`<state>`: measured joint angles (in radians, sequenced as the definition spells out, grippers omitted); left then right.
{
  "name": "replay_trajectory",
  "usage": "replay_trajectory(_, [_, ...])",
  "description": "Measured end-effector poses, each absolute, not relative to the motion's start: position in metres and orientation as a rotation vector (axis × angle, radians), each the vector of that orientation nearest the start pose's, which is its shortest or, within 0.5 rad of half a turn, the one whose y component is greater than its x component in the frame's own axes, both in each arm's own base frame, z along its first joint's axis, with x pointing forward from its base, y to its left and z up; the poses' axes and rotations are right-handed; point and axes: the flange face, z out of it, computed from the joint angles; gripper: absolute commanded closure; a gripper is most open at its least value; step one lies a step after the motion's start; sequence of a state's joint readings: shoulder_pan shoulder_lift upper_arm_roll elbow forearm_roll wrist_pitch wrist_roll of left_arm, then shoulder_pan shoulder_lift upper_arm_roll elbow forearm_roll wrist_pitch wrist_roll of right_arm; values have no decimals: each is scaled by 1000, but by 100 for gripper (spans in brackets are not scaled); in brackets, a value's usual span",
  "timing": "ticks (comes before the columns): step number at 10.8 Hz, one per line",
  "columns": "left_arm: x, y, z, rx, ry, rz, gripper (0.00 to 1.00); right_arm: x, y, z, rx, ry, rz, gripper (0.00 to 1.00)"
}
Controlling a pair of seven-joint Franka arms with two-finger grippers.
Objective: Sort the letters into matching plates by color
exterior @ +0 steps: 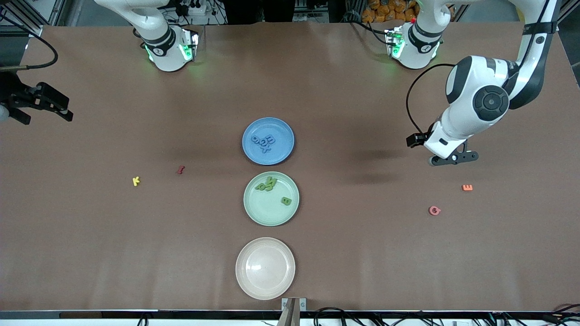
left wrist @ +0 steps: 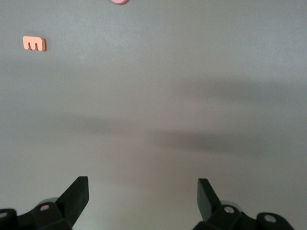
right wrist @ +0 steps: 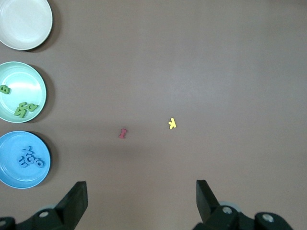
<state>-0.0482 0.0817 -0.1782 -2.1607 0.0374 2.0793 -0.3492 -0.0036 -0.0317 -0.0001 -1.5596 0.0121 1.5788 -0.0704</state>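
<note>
The blue plate (exterior: pixel 260 127) holds several blue letters (exterior: pixel 264 142). Nearer the front camera, the mint green plate (exterior: pixel 267 213) holds green letters (exterior: pixel 267 184). Loose on the table lie a yellow K (exterior: pixel 136 181) and a dark red letter (exterior: pixel 180 170) toward the right arm's end. An orange E (exterior: pixel 467 187) and a pink G (exterior: pixel 434 210) lie toward the left arm's end. My left gripper (exterior: pixel 454 158) hangs open and empty above the table beside the orange E (left wrist: pixel 34 43). My right gripper (exterior: pixel 43 113) is open and empty at the table's edge, high over bare table, with the yellow K (right wrist: pixel 172 123) in its view.
A cream-white plate (exterior: pixel 265 268) stands empty nearest the front camera, in line with the other two plates. Brown table surface stretches wide on both sides of the plates. The right wrist view shows all three plates, the green plate (right wrist: pixel 29 86) in the middle.
</note>
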Motion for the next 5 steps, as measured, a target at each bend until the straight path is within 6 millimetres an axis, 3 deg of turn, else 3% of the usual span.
replay_trajectory(3, [507, -116, 349, -3064, -153, 234, 0, 544, -1, 647, -3128, -104, -47, 0])
replay_trajectory(5, [514, -121, 367, -3114, -202, 201, 0, 541, -6, 645, -3127, -89, 2, 0])
